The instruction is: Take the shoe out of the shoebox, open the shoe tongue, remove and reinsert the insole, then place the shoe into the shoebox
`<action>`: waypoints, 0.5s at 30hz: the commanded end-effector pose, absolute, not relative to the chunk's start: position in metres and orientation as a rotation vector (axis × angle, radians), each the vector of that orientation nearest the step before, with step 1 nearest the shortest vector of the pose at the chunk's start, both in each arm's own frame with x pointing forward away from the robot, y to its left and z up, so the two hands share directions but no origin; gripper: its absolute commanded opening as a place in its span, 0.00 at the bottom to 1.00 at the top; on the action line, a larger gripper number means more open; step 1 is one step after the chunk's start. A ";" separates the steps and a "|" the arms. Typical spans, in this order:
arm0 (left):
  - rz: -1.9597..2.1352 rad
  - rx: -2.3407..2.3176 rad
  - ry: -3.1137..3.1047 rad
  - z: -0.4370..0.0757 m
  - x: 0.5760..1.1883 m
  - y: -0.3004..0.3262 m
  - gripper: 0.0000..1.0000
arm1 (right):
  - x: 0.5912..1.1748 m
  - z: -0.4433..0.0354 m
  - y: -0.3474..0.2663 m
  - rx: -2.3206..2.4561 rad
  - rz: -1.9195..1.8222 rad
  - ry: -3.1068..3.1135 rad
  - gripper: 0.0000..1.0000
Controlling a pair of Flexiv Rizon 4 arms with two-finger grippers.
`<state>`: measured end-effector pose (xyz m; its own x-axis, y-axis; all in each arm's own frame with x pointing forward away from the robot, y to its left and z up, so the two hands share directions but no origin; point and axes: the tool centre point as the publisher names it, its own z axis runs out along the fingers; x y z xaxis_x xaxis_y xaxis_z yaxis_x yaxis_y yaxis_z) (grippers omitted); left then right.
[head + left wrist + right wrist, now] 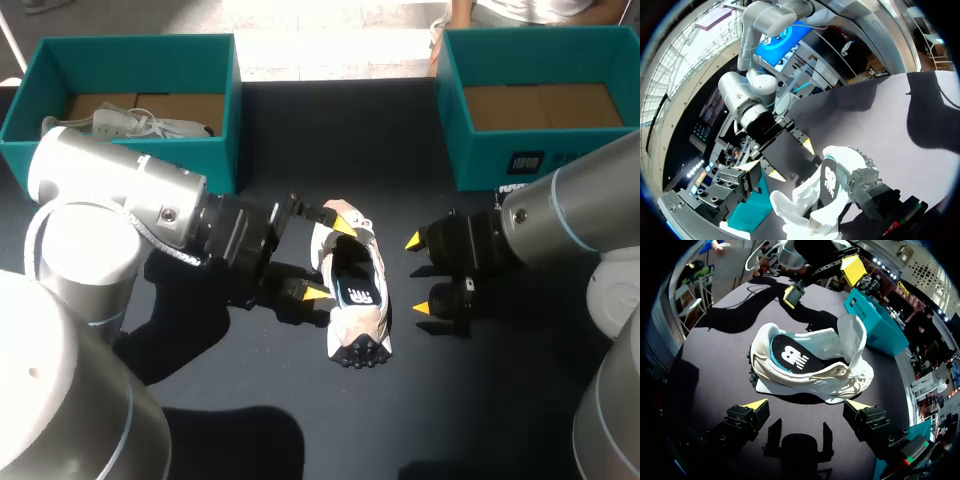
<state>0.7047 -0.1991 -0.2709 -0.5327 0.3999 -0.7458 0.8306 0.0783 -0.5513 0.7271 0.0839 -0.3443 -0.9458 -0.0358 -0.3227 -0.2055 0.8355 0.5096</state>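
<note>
While both arms lie low across the black counter (470, 400), the white shoe (358, 290) rests between them near the middle, out of either box. Its lugged heel is toward the robot and its toe points away. Its mouth faces up, so the dark insole (790, 356) shows inside, and the tongue (852, 335) stands pulled up from the laces.

The left arm (110, 195) comes in from the left with its wrist turned roughly level and pointed at the shoe's side. The left claw (330, 260) is spread wide along the shoe's length. One yellow tip is up by the tongue and toe, and the other sits just beside the shoe's flank nearer the heel. It grips nothing; I cannot tell whether the far tip touches the tongue.

The right arm (570, 215) enters from the right, tilted well downward. The right claw (418, 275) is parted, facing the shoe's other side. Both its tips are near the shoe but clear of it.

At the counter's far side stand two teal boxes. The left shoebox (120, 165) holds a white power strip with its cord, lying on brown card. The right shoebox (480, 160) shows only its brown card floor.
</note>
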 end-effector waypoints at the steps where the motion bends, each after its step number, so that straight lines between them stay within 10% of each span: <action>1: -1.340 1.458 2.140 -0.258 0.719 -0.204 1.00 | 0.726 -0.345 0.084 -0.182 0.803 2.713 1.00; 15: -1.026 1.743 2.328 -0.238 0.730 -0.202 1.00 | 0.722 -0.303 0.034 -0.163 0.748 2.764 1.00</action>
<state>0.7308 -0.2013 -0.2450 -0.4297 0.6780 -0.5964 0.8696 0.1328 -0.4756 0.7309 0.0591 -0.3371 -0.9509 -0.0203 -0.3088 -0.1767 0.8549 0.4878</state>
